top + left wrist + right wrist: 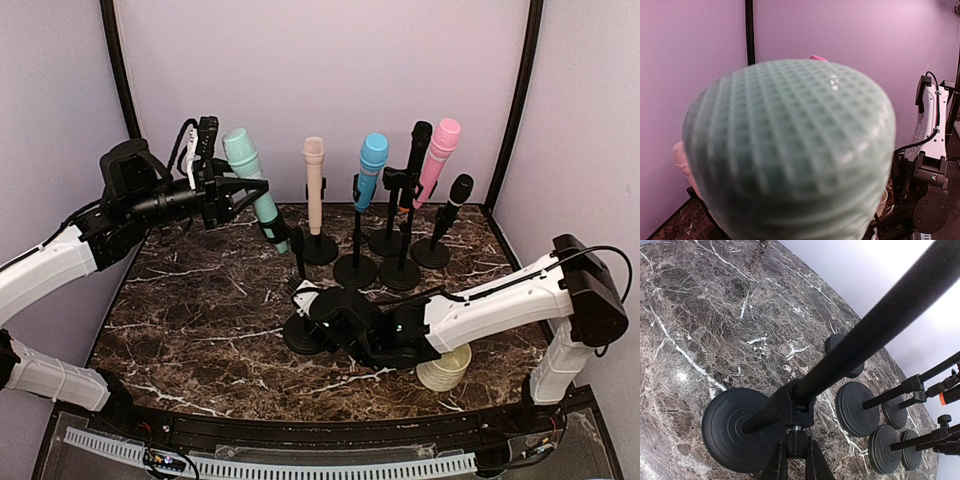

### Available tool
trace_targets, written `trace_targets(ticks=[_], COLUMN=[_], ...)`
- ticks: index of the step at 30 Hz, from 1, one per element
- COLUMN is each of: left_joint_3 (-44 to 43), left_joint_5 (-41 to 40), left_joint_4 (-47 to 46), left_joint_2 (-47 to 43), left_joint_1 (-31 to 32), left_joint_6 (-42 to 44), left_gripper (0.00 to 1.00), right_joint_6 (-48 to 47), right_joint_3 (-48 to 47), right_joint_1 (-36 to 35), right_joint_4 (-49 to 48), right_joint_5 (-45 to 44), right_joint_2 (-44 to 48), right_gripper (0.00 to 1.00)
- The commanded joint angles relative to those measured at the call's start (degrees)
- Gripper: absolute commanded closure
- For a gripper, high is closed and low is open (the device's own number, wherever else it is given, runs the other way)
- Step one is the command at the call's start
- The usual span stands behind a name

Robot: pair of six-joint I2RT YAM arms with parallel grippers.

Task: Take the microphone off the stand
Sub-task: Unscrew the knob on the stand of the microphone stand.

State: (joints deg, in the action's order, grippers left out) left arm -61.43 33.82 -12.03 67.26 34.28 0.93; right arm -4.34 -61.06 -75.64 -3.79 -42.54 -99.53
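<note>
While my left gripper reaches in from the left with its fingers closed partway round the body of the mint mic, that mic hangs tilted above the table, head up and left, tail down and right. Tail end sits just beside the top of the stand; from the top view I can't tell whether it is in the clip or free of it. Left wrist view is nearly all the mesh head of the mic, blurred, my own fingers hidden behind it. My right gripper lies low over the table from the right, jaws nearly closed on the stand above its round base. Right wrist view shows my two fingers pinching the knob of the joint partway up the pole, and the stand flat on the marble. Near the back wall: peach mic, blue mic, pink mic, black mic, small black mic, each in its own stand, bases clustered. Cream cup sits just beside my right arm, front right.
</note>
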Motion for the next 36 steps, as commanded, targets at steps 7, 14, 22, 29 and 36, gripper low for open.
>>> trace_targets(ticks=[7,14,22,29,36], left_joint_3=[2.68,2.75,2.92,2.98,2.98], left_joint_5=[-1.43,-1.22,-1.31,-1.23,-1.61], left_joint_4=[7.49,7.29,7.14,7.07,7.15], left_joint_2=[0.97,1.07,1.14,0.99,0.82], left_joint_1=[-0.44,-0.44,-0.44,-0.44,-0.44], left_joint_6=[3.95,3.73,3.60,3.50,3.73], left_gripper=[0.78,0.78,0.78,0.78,0.78], right_joint_6=[7.09,23.63,51.72,65.77,70.05], right_joint_3=[6.45,15.91,18.19,19.34,20.30], right_joint_1=[0.13,3.33,6.97,7.97,8.71], right_joint_4=[-4.92,-12.62,-19.62,-25.88,-30.73], right_joint_5=[3.80,14.49,23.61,27.60,29.10], right_joint_2=[10.39,20.13,20.18,14.94,10.84], right_gripper=[0.41,0.30,0.29,0.29,0.34])
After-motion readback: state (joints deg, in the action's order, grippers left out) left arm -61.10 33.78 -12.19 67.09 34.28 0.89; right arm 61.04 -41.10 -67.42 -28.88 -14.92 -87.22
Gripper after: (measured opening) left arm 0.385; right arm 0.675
